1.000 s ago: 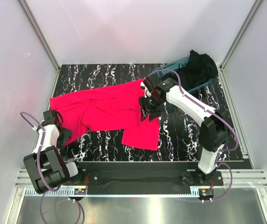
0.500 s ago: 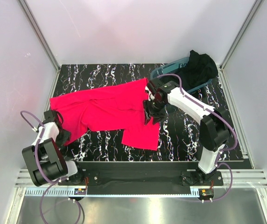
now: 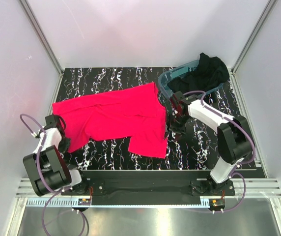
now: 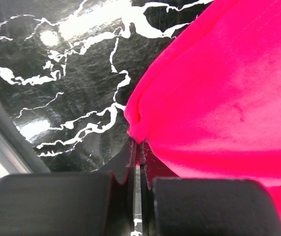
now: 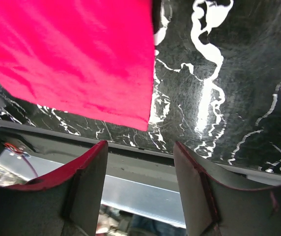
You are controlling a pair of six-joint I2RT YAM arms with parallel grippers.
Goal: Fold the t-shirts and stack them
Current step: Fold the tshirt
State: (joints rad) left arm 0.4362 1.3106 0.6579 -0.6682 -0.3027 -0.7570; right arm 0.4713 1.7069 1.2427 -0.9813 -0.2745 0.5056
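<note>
The pinkish-red t-shirt [image 3: 111, 115] lies spread flat across the left and middle of the black marbled table, with one flap reaching toward the front [image 3: 148, 142]. My left gripper [image 3: 64, 142] sits at the shirt's front-left edge. In the left wrist view it [image 4: 138, 147] is shut on a pinched fold of the red cloth [image 4: 214, 88]. My right gripper [image 3: 172, 130] hovers just off the shirt's right edge. It [image 5: 139, 152] is open and holds nothing, with the red shirt [image 5: 71, 54] to its upper left. The black t-shirt [image 3: 210, 69] is bunched in the tub.
A clear teal plastic tub [image 3: 166, 78] stands at the back right, tilted, with the black shirt spilling over it. Bare marbled table [image 3: 204, 142] shows right of the red shirt. The enclosure's white walls and the metal front rail [image 3: 145, 177] bound the table.
My left gripper has shut on the shirt's front-left edge. My right gripper has left the red cloth and moved right, off the shirt's edge, with its jaws wider.
</note>
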